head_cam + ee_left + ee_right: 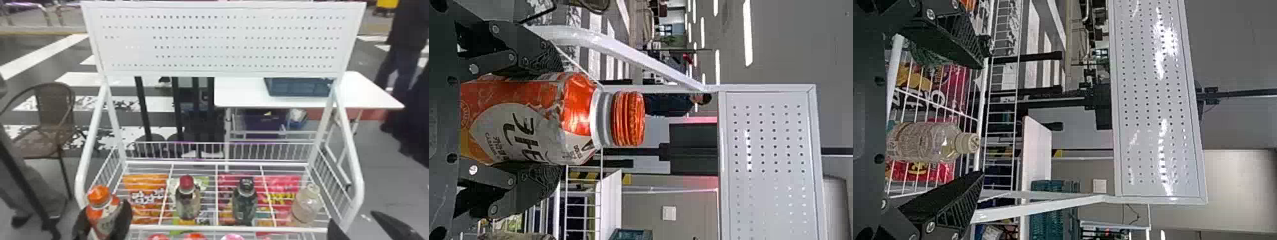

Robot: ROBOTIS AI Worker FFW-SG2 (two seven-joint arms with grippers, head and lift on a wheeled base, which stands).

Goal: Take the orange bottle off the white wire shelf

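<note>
Head view: the lower part of the orange bottle [108, 220] is cut off by the bottom edge, as is much of the left gripper [105, 207]. In the left wrist view the bottle's base is hidden behind the gripper's body; whether it touches anything cannot be told. Contact faces of the fingers are hidden against the bottle. Right gripper [352, 217] likewise cut off in the head view. Round tops below the shelf's near rail are only partly in frame; contents unclear.

Orange bottle: about upright, between the left gripper's two fingers, one along each side, closed on its body; shoulder and orange cap [628, 118] stand clear past the fingertips. Position: near left corner of the white wire shelf [223, 227], in front of the left post.

Right gripper: fingers wide apart, nothing between them, by the near right corner.

On the shelf, left to right: red-capped bottle [187, 201], black-capped bottle [245, 202], clear bottle [306, 206]. Bright packets [145, 204] show through the wires, partly masked by them.
</note>
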